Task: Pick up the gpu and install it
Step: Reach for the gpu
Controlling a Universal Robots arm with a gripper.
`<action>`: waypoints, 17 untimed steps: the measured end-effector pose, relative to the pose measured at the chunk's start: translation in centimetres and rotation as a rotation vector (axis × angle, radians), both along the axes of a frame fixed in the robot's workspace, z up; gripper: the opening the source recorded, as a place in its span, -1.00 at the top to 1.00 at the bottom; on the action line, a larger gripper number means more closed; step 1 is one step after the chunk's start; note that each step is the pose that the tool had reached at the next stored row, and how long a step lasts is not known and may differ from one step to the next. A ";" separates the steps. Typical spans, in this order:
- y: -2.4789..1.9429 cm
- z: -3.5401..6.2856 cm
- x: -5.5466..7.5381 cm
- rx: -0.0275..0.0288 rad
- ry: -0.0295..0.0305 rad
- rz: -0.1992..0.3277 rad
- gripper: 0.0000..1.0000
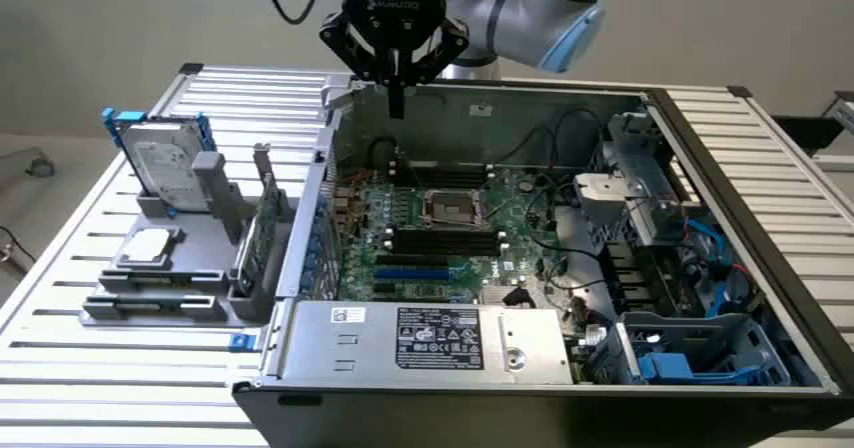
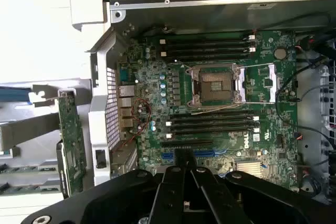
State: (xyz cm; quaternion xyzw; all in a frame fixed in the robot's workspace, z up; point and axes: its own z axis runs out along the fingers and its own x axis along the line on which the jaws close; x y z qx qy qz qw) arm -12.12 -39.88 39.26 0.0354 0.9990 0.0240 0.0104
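Note:
The gpu stands on edge in a grey holder at the exterior view's left, just outside the open computer case. Its green board faces the wrist camera and a silver bracket tops it. My gripper hangs above the case's motherboard, well away from the gpu, its fingers together with nothing between them. In the wrist view the gripper points down over the motherboard, above the long expansion slots.
A silver hard drive in a blue frame stands at the holder's far end, with a small flat part lying nearer. Inside the case are the CPU socket, black memory slots, cables, drive cages and a power supply.

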 end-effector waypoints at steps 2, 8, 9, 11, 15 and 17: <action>0.00 0.00 0.0 0.0000 0.0000 0.000 0.79; 0.00 0.00 0.0 0.0000 0.0000 0.000 0.79; 0.00 0.01 -0.2 -0.0002 0.0003 0.000 0.79; 0.00 0.00 -1.1 -0.0001 0.0000 0.000 0.79; 0.01 -0.17 -2.9 0.0000 0.0025 0.000 0.79; 0.02 -0.37 -3.8 0.0000 0.0041 0.000 0.79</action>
